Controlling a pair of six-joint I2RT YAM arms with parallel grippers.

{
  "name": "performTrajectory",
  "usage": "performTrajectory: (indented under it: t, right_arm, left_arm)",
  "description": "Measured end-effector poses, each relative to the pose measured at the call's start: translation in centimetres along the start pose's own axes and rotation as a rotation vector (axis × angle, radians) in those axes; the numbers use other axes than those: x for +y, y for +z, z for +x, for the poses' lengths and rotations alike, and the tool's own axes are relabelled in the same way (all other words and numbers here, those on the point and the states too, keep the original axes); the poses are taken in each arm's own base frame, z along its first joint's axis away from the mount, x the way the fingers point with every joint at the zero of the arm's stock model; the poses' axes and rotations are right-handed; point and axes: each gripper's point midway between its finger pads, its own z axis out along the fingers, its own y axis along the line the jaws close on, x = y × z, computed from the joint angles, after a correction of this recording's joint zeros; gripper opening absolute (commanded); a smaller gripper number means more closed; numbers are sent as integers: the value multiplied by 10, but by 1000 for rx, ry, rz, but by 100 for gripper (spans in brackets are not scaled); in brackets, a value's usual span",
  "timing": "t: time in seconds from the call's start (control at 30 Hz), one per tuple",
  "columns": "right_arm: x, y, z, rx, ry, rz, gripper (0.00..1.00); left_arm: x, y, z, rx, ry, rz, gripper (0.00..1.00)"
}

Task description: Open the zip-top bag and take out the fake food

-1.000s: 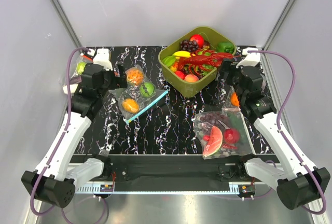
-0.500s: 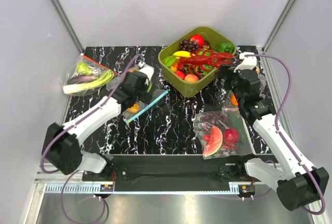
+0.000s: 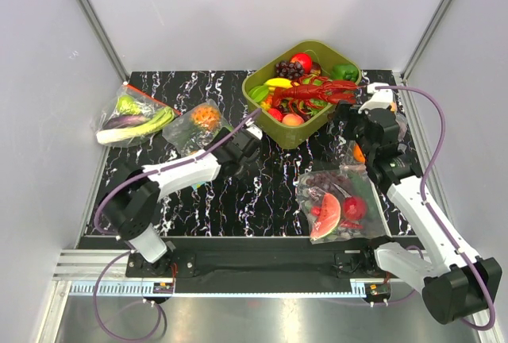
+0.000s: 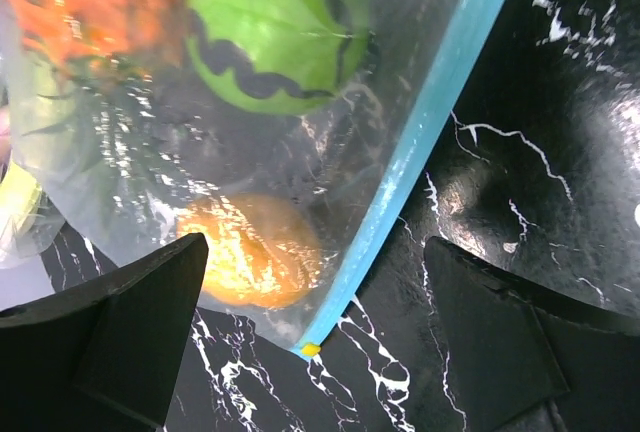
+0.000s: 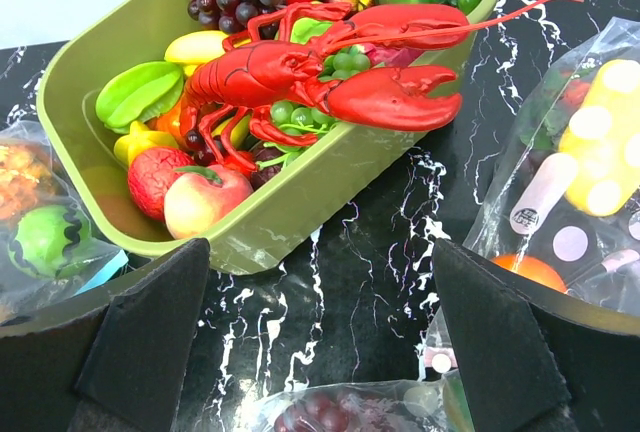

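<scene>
Left claw, jaws apart, stood over the bag, whose zip ran from between them forward and rightward, the fruit lying left of it.

The left arm is folded low, its elbow set at 8 o'clock and its forearm stretched toward 2 o'clock. The left gripper is held near the middle of the top view, tipped downward, and its fingers are seen spread wide apart. The right arm is extended from its base at 5 o'clock toward 11 o'clock. The right gripper is held at 2 o'clock, its fingers likewise parted wide.
</scene>
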Motion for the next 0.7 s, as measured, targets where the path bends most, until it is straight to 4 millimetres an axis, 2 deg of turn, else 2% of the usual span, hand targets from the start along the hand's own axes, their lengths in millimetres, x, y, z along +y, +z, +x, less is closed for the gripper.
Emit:
performTrajectory:
  t: [0.27, 0.43, 0.63, 0.67, 0.7]
  right_arm:
    - [0, -5, -6, -24, 10, -11, 100]
    - [-1, -5, -8, -32, 19, -14, 100]
    - [-1, -8, -9, -42, 27, -20, 100]
    - [-1, -9, -9, -45, 29, -21, 100]
    - [-1, -11, -10, -49, 31, -23, 100]
  left_arm:
    - [-12, 12, 12, 46, 51, -19, 91]
    - [-10, 19, 14, 52, 66, -72, 83]
    - [-9, 35, 30, 111, 129, -148, 67]
    - [-7, 36, 32, 116, 139, -163, 59]
    - [-5, 37, 32, 118, 144, -176, 56]
